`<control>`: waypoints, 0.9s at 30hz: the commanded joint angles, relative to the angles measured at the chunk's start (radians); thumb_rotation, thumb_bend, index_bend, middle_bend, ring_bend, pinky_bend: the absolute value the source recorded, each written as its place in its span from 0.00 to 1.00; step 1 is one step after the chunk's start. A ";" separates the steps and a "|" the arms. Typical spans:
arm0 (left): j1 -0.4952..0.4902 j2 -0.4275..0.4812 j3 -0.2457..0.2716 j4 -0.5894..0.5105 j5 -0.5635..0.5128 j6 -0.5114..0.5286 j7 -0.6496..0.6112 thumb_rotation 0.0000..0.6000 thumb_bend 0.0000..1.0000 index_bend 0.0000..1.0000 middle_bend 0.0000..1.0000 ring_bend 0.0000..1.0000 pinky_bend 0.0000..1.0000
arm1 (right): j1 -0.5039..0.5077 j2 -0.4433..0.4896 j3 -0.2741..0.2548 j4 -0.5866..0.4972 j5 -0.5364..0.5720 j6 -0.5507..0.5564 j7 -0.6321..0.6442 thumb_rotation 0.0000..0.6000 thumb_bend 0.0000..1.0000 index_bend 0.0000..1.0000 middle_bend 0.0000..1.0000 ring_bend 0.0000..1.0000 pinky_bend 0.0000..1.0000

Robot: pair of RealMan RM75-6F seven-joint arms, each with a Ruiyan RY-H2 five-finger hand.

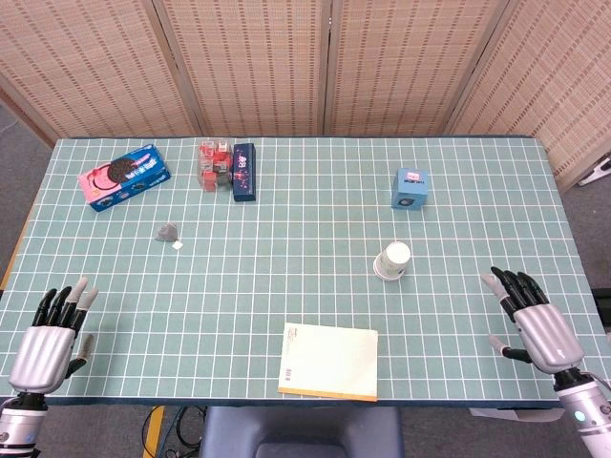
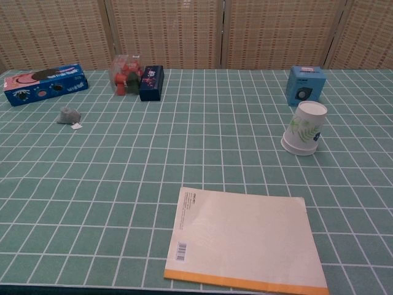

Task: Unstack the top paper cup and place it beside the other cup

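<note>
The stacked paper cups (image 1: 392, 260) stand upside down right of the table's middle; in the chest view the cups (image 2: 304, 128) are white with a green leaf print. My right hand (image 1: 537, 322) hovers near the table's front right corner, well to the right of the cups, fingers spread and empty. At the front left corner my left hand (image 1: 51, 335) is also empty with its fingers extended. Neither hand shows in the chest view.
A notebook (image 1: 329, 361) lies at the front centre. A blue box (image 1: 410, 189) stands behind the cups. Far left holds a cookie box (image 1: 124, 176), a red packet (image 1: 214, 164), a dark blue box (image 1: 244, 172) and a small grey lump (image 1: 168, 232).
</note>
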 commanded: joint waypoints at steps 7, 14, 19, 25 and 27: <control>-0.001 0.012 -0.012 -0.001 -0.023 -0.004 -0.033 1.00 0.50 0.00 0.00 0.00 0.00 | 0.175 0.108 0.088 -0.172 0.115 -0.253 -0.023 1.00 0.21 0.00 0.00 0.00 0.00; 0.007 0.023 -0.007 -0.005 -0.013 0.012 -0.052 1.00 0.49 0.00 0.00 0.00 0.00 | 0.289 0.153 0.139 -0.270 0.259 -0.439 -0.105 1.00 0.21 0.00 0.00 0.00 0.00; 0.006 0.025 -0.008 -0.004 -0.016 0.010 -0.054 1.00 0.49 0.00 0.00 0.00 0.00 | 0.364 0.168 0.176 -0.291 0.390 -0.546 -0.136 1.00 0.21 0.00 0.00 0.00 0.00; 0.008 0.028 -0.011 -0.007 -0.022 0.012 -0.061 1.00 0.49 0.00 0.00 0.00 0.00 | 0.441 0.151 0.201 -0.264 0.512 -0.627 -0.169 1.00 0.21 0.00 0.00 0.00 0.00; 0.010 0.031 -0.011 -0.010 -0.021 0.014 -0.066 1.00 0.50 0.00 0.00 0.00 0.00 | 0.463 0.139 0.202 -0.253 0.550 -0.642 -0.189 1.00 0.21 0.00 0.00 0.00 0.00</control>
